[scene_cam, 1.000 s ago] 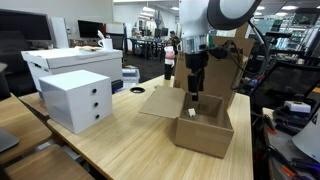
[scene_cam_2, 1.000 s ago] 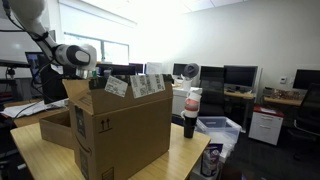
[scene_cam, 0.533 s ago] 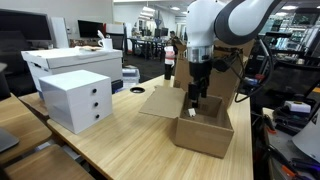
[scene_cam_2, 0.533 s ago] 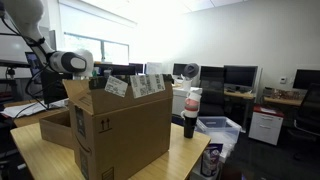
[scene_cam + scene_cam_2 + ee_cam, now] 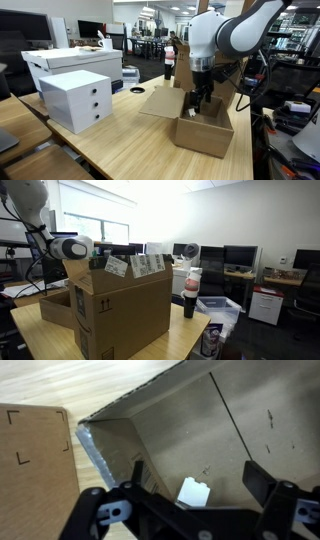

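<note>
A: On the light wooden surface (image 5: 120,140), what is counted?

B: Two brown cardboard boxes are recorded. One is corrugated and rectangular, with its top open and its flaps turned outward. One white drawer unit (image 5: 78,98), smooth and block-shaped with three drawers, is noted well apart from it. One larger lidded white box (image 5: 68,60) is noted behind the unit. One dark bottle (image 5: 190,292) with a red label is seen near a cardboard box in an exterior view.

A: And inside the open cardboard box?

B: One small white item (image 5: 194,491), blocky in shape, is seen on the box floor close to a wall.

A: State of the tool?

B: One tool (image 5: 197,106) is recorded inside the open box, above the white item. Its two dark fingers (image 5: 258,478) are spread wide apart, and nothing is clamped between them.
</note>
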### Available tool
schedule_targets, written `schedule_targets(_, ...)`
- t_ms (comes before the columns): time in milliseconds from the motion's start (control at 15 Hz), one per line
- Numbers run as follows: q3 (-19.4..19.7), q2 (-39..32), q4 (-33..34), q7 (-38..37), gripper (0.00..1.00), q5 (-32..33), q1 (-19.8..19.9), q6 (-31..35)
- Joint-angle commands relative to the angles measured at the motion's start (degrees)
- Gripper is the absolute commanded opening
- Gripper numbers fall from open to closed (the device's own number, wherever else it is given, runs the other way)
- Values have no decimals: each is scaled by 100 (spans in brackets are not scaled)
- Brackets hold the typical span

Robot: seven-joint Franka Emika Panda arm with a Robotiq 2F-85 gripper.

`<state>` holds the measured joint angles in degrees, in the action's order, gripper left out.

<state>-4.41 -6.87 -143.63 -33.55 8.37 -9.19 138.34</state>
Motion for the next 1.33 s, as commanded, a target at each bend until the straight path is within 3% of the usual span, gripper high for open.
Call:
schedule_targets(0,82,-245,-12,-340,100,152,-14,308)
schedule_targets(467,222,-617,204,-532,100,243,-107,481)
schedule_targets(1067,384,-624,47,-1053,100,1411,-431,1185)
schedule_targets(1267,361,-526,23,-1052,100,1478,-468,1158)
